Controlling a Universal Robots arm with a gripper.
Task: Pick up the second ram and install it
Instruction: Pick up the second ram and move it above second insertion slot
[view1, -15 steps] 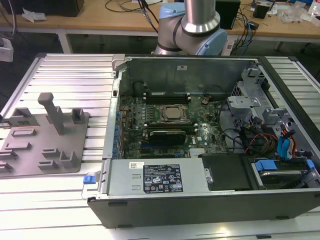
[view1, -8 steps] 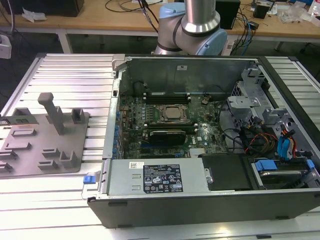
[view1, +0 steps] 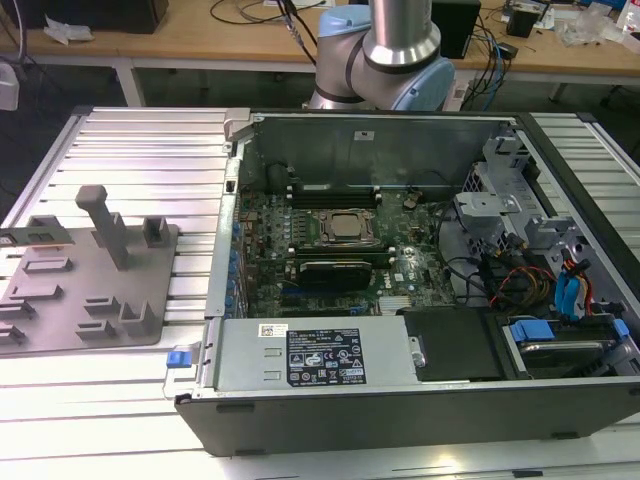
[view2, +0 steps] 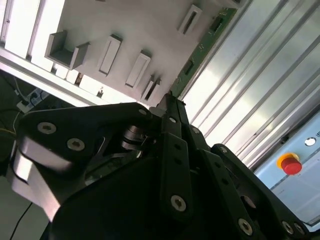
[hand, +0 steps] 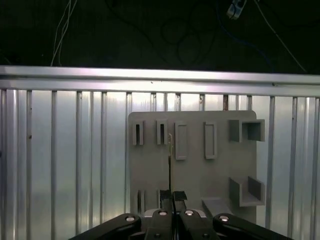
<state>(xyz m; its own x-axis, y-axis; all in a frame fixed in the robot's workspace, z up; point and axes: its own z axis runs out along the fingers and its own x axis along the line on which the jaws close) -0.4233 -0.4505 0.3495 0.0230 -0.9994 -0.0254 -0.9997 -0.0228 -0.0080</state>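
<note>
Ribbed metal table (hand: 65, 165), grey fixture plate (hand: 195, 175) | tool (hand: 173, 195) clenched on second ram (view2: 201, 47)

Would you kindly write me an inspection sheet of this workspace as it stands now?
Surface: ribbed aluminium table carrying a grey fixture plate and an open computer case.
Job's things: second ram, held edge-on over the fixture plate; motherboard exposed inside the case.
Clutter: plastic bags and crumpled wrapping on the bench.
Grippers: gripper shut on the second ram, above the plate.
Cables: coloured wires inside the case; leads on the bench.
Surroundings: wooden bench beyond the case in the exterior view; red button on a pale panel beside the table.
</note>
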